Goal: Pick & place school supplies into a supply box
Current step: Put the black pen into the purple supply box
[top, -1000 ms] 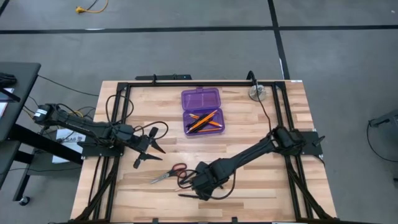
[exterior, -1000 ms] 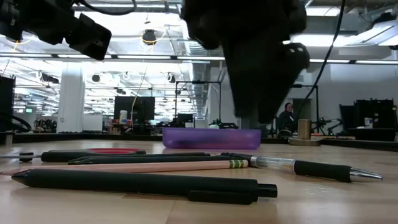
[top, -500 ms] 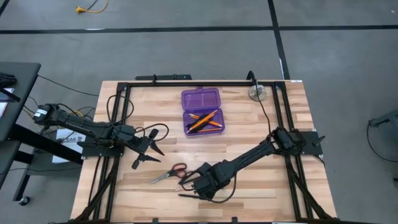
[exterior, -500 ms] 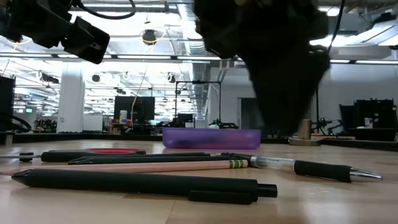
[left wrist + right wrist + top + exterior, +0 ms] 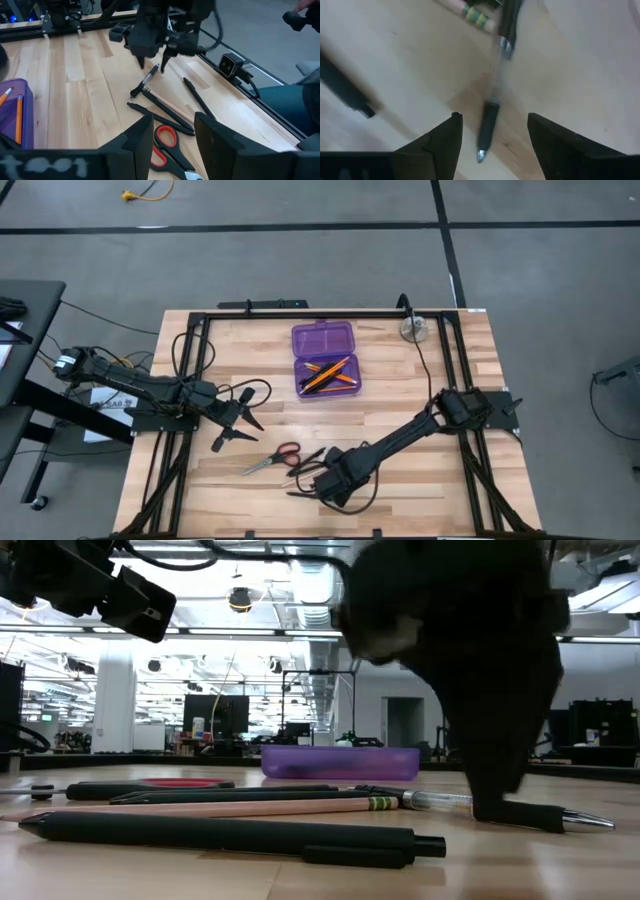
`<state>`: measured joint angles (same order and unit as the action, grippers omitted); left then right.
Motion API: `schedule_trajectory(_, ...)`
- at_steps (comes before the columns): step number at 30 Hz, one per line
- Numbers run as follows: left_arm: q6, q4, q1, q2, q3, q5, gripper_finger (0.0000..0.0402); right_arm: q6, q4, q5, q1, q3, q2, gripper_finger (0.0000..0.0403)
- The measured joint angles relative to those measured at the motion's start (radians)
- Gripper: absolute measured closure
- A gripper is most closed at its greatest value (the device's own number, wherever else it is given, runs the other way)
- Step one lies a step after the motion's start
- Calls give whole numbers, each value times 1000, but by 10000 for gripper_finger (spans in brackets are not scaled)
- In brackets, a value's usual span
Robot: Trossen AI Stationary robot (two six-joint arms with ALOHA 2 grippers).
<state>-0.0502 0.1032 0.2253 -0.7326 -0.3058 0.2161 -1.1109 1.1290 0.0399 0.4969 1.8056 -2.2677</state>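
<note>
The purple supply box (image 5: pixel 326 373) lies open at the table's far middle, several orange pencils inside, its lid (image 5: pixel 323 338) flat behind it. Red-handled scissors (image 5: pixel 272 461), a wooden pencil (image 5: pixel 200 807) and black pens lie near the front edge. My right gripper (image 5: pixel 494 117) points down, open, over a clear-barrelled pen (image 5: pixel 490 125), one finger on either side of its black grip. The left wrist view shows it (image 5: pixel 151 66) just above that pen (image 5: pixel 148 82). My left gripper (image 5: pixel 175 135) waits open at the table's left, pointing toward the scissors (image 5: pixel 165 142).
A long black pen (image 5: pixel 230 835) lies nearest the front edge, the clear-barrelled pen (image 5: pixel 197 97) to the right of the group. A round silver disc (image 5: pixel 415 330) sits at the far right corner. Black frame rails (image 5: pixel 300 314) border the table.
My right gripper has gone down and a little toward the near edge, until its fingers stand just over the clear-barrelled pen. The pens, pencil and scissors have not moved.
</note>
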Motion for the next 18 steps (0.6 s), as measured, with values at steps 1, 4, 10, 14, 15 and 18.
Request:
schedule_trajectory(1,0,0,0,0,0,0,271,6,3,-2,0,-1,-4,186)
schedule_trajectory(4,0,0,0,0,0,0,271,12,-10,-12,0,2,-28,188)
schedule_trajectory(10,0,0,0,0,0,0,271,21,4,-4,-8,7,-66,200)
schedule_trajectory(14,1,0,0,0,0,0,271,1,0,0,-15,7,-73,223)
schedule_trajectory(15,1,0,0,0,0,0,271,-2,0,1,-18,7,-74,231)
schedule_trajectory(18,1,0,0,0,0,0,271,-13,4,2,-22,6,-75,260)
